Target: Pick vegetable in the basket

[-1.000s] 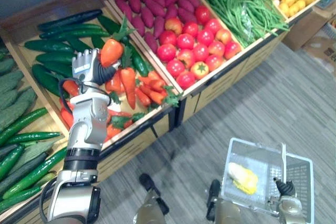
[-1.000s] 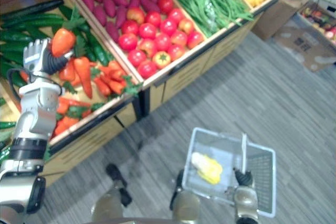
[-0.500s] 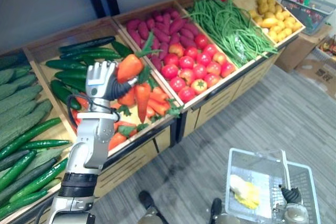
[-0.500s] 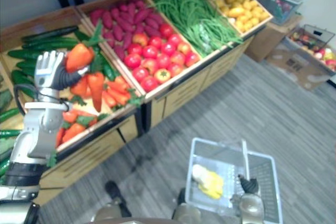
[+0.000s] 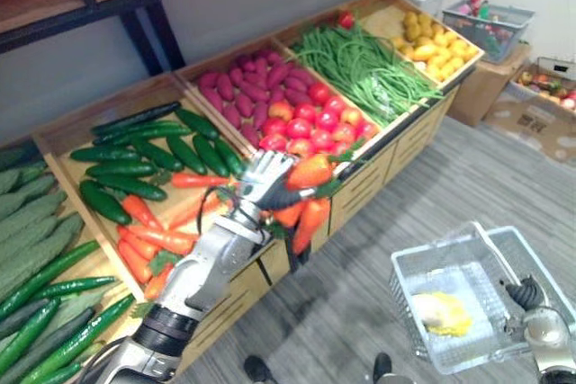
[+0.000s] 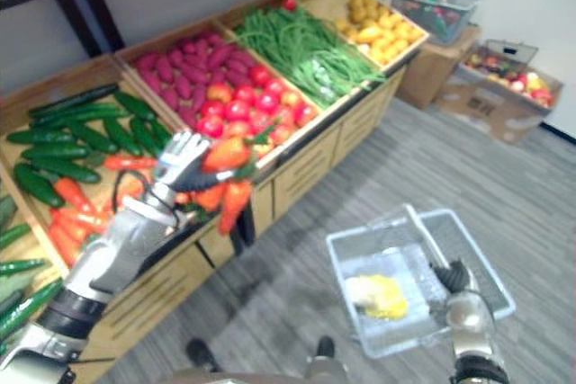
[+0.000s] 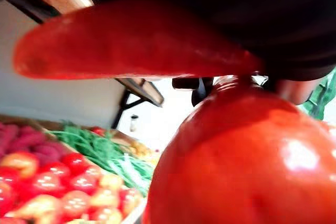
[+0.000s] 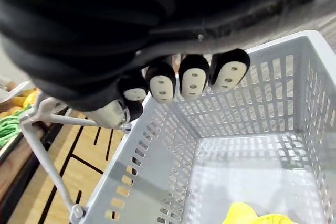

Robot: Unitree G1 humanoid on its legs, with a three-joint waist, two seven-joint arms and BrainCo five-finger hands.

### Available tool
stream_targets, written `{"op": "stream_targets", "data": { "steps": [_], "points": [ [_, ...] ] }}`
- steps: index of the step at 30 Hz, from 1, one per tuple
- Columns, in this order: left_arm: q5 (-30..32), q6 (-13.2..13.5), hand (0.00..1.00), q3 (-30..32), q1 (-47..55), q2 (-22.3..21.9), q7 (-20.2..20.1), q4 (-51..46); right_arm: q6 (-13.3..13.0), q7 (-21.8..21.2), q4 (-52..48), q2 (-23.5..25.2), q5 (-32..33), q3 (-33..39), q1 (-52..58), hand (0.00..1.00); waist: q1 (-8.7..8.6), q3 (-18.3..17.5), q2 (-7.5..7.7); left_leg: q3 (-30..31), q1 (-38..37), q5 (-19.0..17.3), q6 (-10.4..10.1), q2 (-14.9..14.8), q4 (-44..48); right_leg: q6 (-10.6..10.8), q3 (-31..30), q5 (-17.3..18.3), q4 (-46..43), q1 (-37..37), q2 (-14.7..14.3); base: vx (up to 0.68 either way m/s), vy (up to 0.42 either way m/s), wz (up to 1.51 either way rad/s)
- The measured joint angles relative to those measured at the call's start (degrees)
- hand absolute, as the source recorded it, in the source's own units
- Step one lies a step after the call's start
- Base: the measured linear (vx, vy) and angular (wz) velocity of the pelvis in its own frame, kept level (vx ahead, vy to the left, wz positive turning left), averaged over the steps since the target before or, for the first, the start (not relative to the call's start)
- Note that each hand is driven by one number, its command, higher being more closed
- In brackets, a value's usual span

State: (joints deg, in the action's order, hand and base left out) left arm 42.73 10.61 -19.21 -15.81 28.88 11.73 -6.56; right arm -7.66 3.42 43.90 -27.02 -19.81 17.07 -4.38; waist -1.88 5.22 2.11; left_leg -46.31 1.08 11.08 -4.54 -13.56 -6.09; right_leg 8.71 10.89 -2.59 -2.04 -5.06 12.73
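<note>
Carrots (image 5: 309, 174), a leafy orange bunch, sit gripped in the left hand (image 5: 262, 183), held out past the front edge of the vegetable stand (image 5: 396, 146) above the floor (image 5: 351, 308). Further right, the right hand (image 5: 527, 295) curls round the handle of the white basket (image 5: 405, 303), where a yellow vegetable (image 5: 443, 312) lies.

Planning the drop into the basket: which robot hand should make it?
Left. The left robot hand grips the carrots beyond the crate edge; the right robot hand is busy holding the basket by its handle.
</note>
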Motion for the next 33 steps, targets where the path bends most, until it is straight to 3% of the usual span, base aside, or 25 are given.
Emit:
{"op": "stream_targets", "data": {
  "steps": [5,9,14,23,29,33],
  "points": [
    [-3.22,1.79,1.00,-6.14,-0.16,-4.25,-0.98,-1.63,0.12,-1.42,-8.75,-1.31,0.12,-4.95,-3.52,1.00,-0.04,-0.37,-0.68,-5.54,-2.70,-0.69,-0.66,0.26,0.04,0.64,-5.48,-0.41,-2.15,-2.57,-0.18,0.01,0.018,-0.54],
    [-4.33,2.80,1.00,-9.37,-0.39,-6.38,-1.88,-2.77,0.06,-1.66,-15.30,-1.30,0.22,-9.26,-5.02,1.00,-1.02,-0.52,-1.41,-8.98,-3.99,-1.18,-1.22,-0.05,0.06,0.74,-8.54,-0.45,-2.40,-3.99,-0.99,0.00,-0.010,-0.43],
    [-4.40,4.34,1.00,-13.98,-0.44,-6.81,-3.65,-2.86,0.02,-4.23,-22.35,-1.76,0.19,-15.83,-5.37,1.00,-1.26,-0.67,-1.89,-14.45,-6.26,-1.67,-2.03,-1.18,0.41,0.79,-13.07,-0.48,-2.89,-5.79,-2.82,0.00,-0.028,-0.49],
    [-4.45,4.95,1.00,-17.35,-0.44,-9.53,-5.96,-2.58,-0.03,-8.53,-27.99,-5.82,0.07,-22.90,-5.33,1.00,-1.79,-0.56,-2.80,-18.11,-8.39,-2.29,-3.94,-2.37,0.44,0.79,-15.43,-0.47,-3.05,-5.91,-4.55,0.00,-0.014,-0.22],
    [-4.33,4.37,1.00,-18.40,-2.42,-14.49,-6.50,7.72,-0.21,-10.96,-32.65,-6.25,2.55,-26.12,-4.48,1.00,-2.68,-0.59,-3.09,-18.42,-8.62,-2.60,-4.32,-2.34,0.44,0.81,-15.39,-0.45,-3.05,-5.90,-4.55,0.00,0.004,-0.02],
    [-4.04,2.84,1.00,-19.02,-3.62,-20.47,-6.43,16.77,-0.44,-12.12,-34.91,-5.89,3.09,-27.43,-4.53,1.00,-2.73,-0.59,-3.08,-18.76,-9.10,-2.73,-4.48,-2.27,0.43,0.82,-15.58,-0.44,-3.04,-5.73,-4.58,-0.02,0.005,-0.03]
  ]
}}
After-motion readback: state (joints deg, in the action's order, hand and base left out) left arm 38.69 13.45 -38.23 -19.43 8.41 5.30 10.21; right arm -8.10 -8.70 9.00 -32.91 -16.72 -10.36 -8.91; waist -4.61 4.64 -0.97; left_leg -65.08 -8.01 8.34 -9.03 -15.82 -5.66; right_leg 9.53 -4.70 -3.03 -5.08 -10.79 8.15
